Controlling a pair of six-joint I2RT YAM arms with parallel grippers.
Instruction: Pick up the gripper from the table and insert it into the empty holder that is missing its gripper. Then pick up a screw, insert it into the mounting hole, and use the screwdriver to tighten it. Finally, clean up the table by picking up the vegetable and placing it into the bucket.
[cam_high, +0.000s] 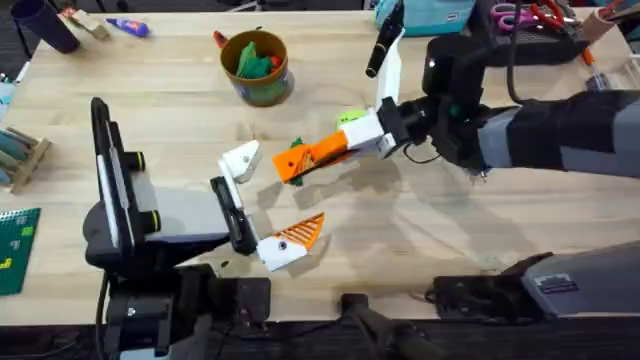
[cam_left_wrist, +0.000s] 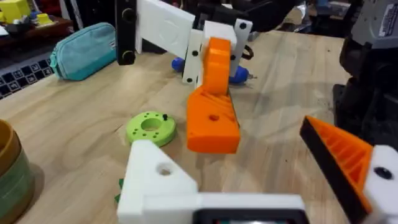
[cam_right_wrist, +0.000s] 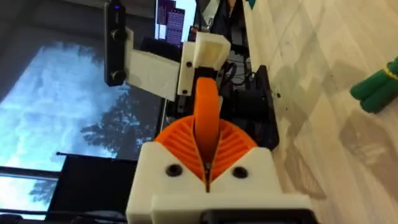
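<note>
Orange fingertip clamped in the right claw above the surface

Orange fingertip (cam_high: 312, 155) hangs over the middle of the wooden surface (cam_high: 480, 225), pinched edge-on between the ribbed orange pads of the right claw (cam_right_wrist: 207, 163), whose fingers are closed tight on it. In the overhead view its free end points toward the white holder (cam_high: 241, 160), just beside it but not touching.

Above the surface is the left arm (cam_high: 150, 215), with its claw fingers reaching right. One finger carries the bare white holder, the other a white mount with an orange striped tip (cam_high: 290, 240).

The brown bucket (cam_high: 257, 68) sits well behind, toward the far edge.

The flat green ring (cam_left_wrist: 151, 127) lies just behind the held fingertip.

The left claw is wide open and empty.
</note>
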